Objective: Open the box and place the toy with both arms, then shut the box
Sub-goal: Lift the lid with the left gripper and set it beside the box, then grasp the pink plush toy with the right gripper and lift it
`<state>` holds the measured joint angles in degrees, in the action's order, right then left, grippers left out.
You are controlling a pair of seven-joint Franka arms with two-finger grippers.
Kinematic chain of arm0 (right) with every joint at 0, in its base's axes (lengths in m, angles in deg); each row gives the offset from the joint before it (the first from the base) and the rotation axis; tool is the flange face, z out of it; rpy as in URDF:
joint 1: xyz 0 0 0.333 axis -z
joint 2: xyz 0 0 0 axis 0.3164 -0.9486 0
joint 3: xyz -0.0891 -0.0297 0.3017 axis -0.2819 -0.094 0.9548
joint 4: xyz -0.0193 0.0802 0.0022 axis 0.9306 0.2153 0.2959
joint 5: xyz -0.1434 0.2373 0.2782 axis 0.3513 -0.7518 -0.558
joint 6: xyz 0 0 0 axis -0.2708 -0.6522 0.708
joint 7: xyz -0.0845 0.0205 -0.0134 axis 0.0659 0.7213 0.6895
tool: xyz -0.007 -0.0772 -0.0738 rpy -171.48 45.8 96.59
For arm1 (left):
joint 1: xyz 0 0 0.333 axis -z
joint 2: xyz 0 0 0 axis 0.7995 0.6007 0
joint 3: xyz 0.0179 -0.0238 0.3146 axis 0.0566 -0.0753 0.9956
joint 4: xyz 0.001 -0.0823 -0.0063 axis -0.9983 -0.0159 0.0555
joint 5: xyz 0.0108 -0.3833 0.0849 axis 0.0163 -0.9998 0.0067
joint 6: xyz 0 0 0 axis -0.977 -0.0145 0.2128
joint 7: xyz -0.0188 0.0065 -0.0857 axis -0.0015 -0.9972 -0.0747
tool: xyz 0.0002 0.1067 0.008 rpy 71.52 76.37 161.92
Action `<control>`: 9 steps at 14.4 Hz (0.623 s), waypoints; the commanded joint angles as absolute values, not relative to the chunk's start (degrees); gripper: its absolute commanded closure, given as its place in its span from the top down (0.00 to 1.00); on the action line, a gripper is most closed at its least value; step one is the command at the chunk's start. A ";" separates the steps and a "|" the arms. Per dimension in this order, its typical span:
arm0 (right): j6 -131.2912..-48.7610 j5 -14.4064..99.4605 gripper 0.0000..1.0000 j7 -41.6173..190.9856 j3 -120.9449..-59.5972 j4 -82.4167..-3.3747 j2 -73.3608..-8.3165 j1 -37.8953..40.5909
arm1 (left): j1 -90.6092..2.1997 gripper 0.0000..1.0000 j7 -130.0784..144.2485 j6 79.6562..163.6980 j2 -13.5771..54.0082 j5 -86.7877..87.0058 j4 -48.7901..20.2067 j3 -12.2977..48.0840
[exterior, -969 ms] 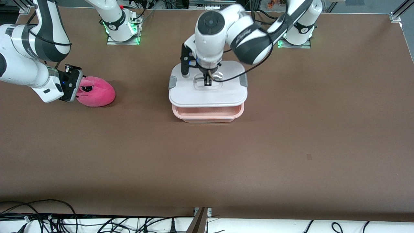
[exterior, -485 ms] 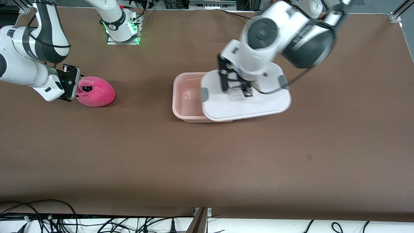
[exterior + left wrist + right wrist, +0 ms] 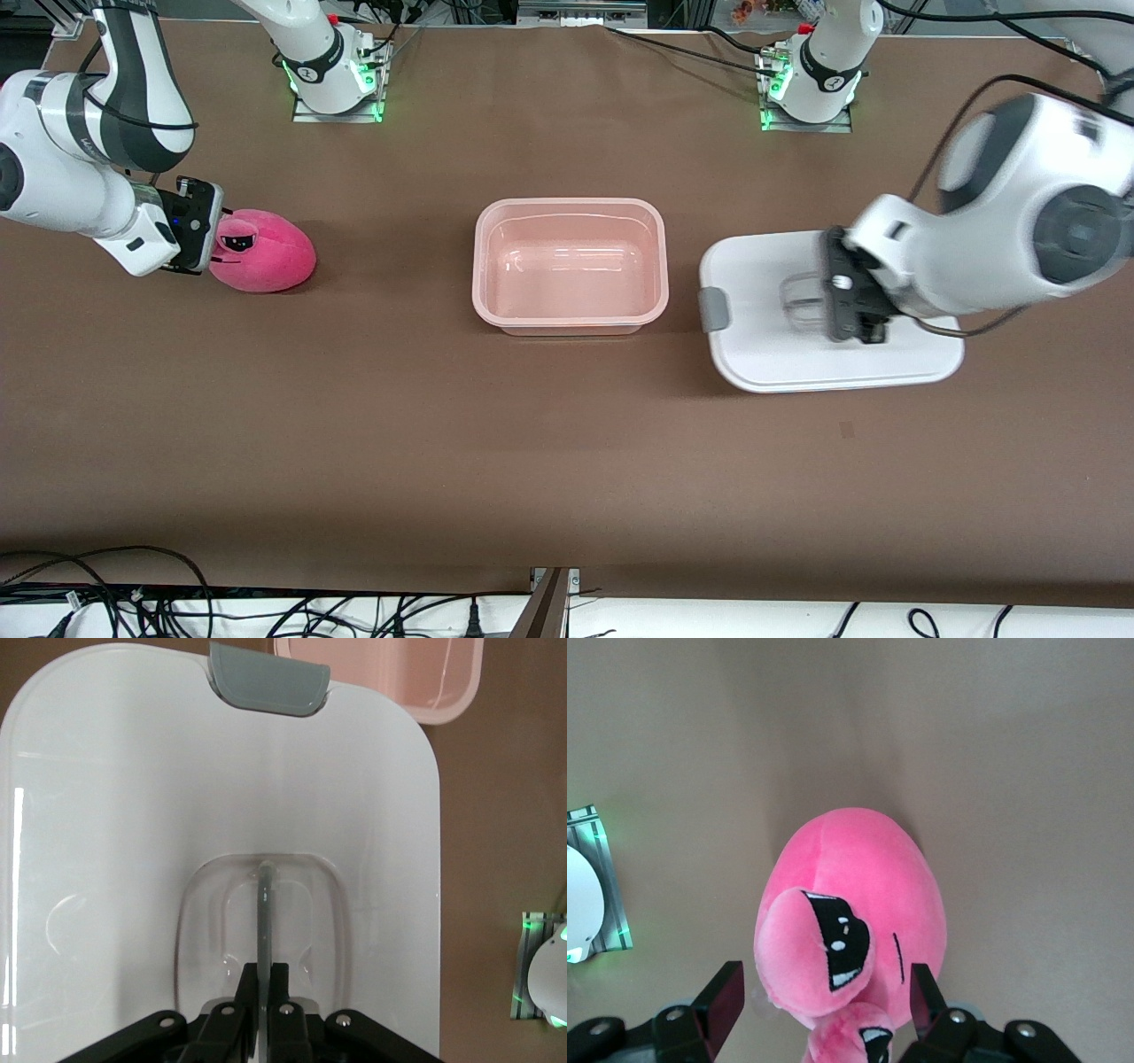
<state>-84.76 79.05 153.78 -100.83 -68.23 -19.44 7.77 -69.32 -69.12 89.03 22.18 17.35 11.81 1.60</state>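
Brown tabletop spreads under me. My left gripper [image 3: 263,992] is clamped on the clear handle [image 3: 264,904] of the white lid [image 3: 771,354], held over bare table beside the open box [image 3: 570,323]. My right gripper [image 3: 824,1001] stands wide astride the toy [image 3: 266,261], near the right arm's end of the table.

- You see the box [image 3: 570,266] in translucent pale pink, glossy inside with white glints.
- Your lid [image 3: 771,354] is plain white, with 1 grey side clip [image 3: 712,308] showing and a clear recessed handle [image 3: 264,912].
- The toy [image 3: 270,252] is bright pink plush; its 2 eyes [image 3: 837,943] are black with small white marks.
- The surface [image 3: 354,425] you work over is flat brown, unpatterned.
- Both arms are white with dark grey joints; the left gripper [image 3: 263,1010] and right gripper [image 3: 824,997] are black.
- Green lights glow at each arm's base [image 3: 330,84].
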 commanded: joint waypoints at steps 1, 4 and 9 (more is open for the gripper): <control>-86.99 79.02 0.84 154.82 -100.99 -71.57 -17.38 7.72 | -74.24 0.00 -76.51 86.69 22.63 16.66 13.44 0.97; -86.99 79.02 0.79 154.73 -100.99 -72.11 -16.76 7.64 | -78.65 0.00 -79.52 87.39 25.69 17.27 13.00 1.32; -87.96 78.85 0.18 154.38 -100.99 -72.19 -16.93 7.64 | -80.59 0.00 -80.84 87.22 27.64 17.36 12.74 1.68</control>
<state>-86.40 79.05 153.79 -100.84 -70.42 -18.44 7.78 -81.02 -79.73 88.05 27.84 17.34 11.76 2.22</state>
